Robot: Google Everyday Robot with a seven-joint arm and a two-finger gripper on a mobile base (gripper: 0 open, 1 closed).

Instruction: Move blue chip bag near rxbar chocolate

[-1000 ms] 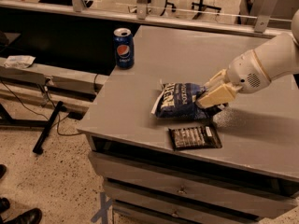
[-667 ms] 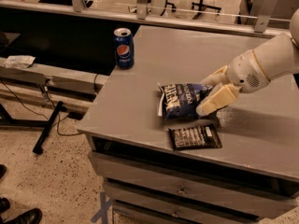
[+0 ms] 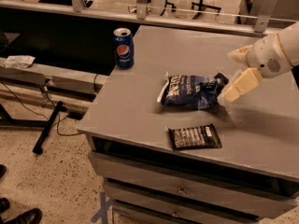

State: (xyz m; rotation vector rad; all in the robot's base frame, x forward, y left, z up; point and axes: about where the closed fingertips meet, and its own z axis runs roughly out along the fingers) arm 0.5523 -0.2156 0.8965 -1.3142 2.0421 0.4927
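The gripper (image 3: 229, 76) hangs at the right end of the blue chip bag (image 3: 190, 92), its pale, blocky jaws spread apart, the lower one at the bag's crimped corner. The puffy, crinkled foil bag lies flat on the grey table (image 3: 140, 111), long axis running left to right, so it stretches leftward from the jaws. The rxbar (image 3: 195, 137), flat, dark and glossy, lies near the table's front edge, near the bag but apart, roughly parallel. A Pepsi can (image 3: 124, 48) stands upright, well apart.
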